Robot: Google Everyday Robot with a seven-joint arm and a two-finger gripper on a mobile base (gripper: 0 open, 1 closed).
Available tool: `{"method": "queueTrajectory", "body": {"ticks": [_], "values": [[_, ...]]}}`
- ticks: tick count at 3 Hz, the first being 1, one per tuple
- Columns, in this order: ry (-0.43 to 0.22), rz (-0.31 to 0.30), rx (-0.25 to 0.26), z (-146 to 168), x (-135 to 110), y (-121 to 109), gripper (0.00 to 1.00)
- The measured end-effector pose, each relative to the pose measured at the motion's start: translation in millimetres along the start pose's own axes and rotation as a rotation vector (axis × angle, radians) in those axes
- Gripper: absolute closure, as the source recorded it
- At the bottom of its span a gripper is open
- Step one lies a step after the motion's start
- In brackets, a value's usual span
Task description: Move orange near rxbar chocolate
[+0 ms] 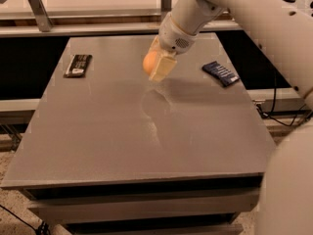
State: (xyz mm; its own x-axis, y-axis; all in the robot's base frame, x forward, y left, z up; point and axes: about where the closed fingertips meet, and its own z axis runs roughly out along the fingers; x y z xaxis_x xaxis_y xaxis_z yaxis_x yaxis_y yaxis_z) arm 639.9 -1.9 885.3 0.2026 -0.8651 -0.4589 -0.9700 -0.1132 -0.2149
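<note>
My gripper (158,66) clamps one orange (149,62), above the table (146,146) toward its far edge. One black bar (78,65) near far-left corner; one blue bar (221,73) near right edge.

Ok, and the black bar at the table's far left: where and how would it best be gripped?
Grip the rxbar chocolate across its short width, near mid-length, coming down from above: it lies flat on the table, long edges pointing away from the camera, so those edges likely give the only hold. The gripper, over the table's far middle, is shut on the orange.
</note>
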Motion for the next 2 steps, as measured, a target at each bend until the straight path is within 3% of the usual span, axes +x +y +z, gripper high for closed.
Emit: {"method": "queueTrajectory", "body": {"ticks": [2], "values": [[-0.151, -0.081, -0.038, 64.3, -67.4, -60.0, 1.00]]}}
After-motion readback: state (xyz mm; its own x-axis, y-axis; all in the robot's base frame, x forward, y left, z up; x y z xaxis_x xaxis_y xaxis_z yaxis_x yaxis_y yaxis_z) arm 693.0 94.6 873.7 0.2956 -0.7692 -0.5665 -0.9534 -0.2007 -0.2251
